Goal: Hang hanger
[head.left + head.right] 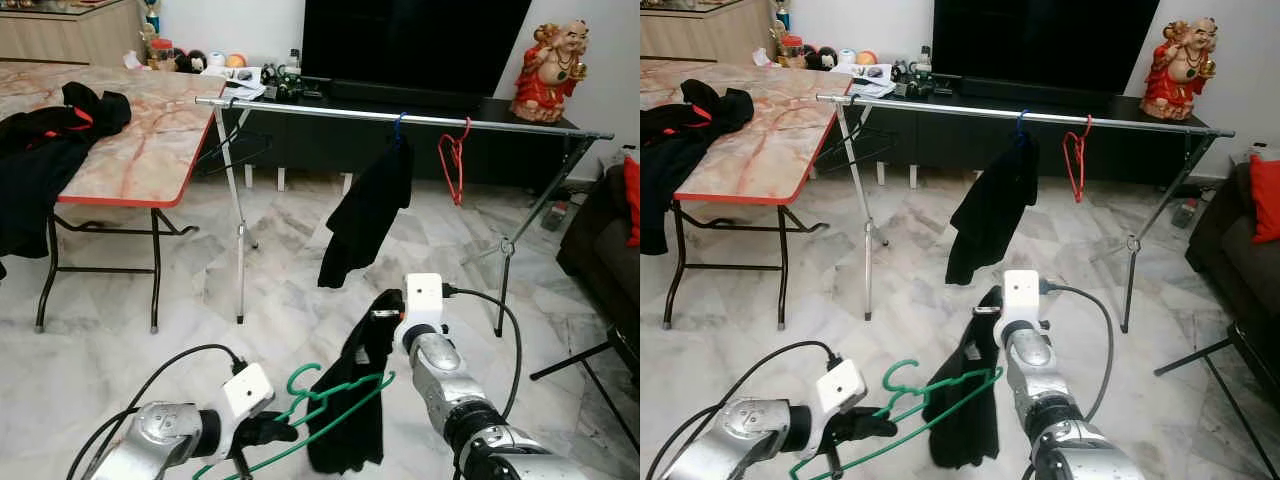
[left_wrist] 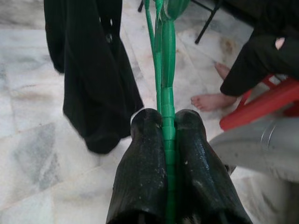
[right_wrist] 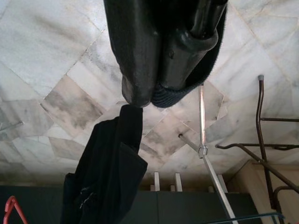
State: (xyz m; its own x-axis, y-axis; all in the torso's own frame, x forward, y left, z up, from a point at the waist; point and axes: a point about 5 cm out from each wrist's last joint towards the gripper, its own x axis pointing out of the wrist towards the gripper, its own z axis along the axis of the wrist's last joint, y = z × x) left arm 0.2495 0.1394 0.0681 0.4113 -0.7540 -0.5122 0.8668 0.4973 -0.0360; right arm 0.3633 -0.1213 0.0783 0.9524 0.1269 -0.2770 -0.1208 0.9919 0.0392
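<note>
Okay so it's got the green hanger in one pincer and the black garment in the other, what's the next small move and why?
Probably start threading the green hanger into the black garment. The left pincer is shut on the hanger's wire, the right pincer pinches the cloth up, and the garment hangs apart from the hanger, low and far from the rail. Seating it first seems wise.

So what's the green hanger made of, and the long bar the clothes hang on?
The green hanger looks like smooth, slightly glossy plastic; in the left wrist view it shows a moulded sheen where the left pincer clamps it. It could be coated wire, hard to tell. The rail looks like shiny bare metal, silver with bright reflections. The right pincer holds a black garment, matte soft cloth.
</note>
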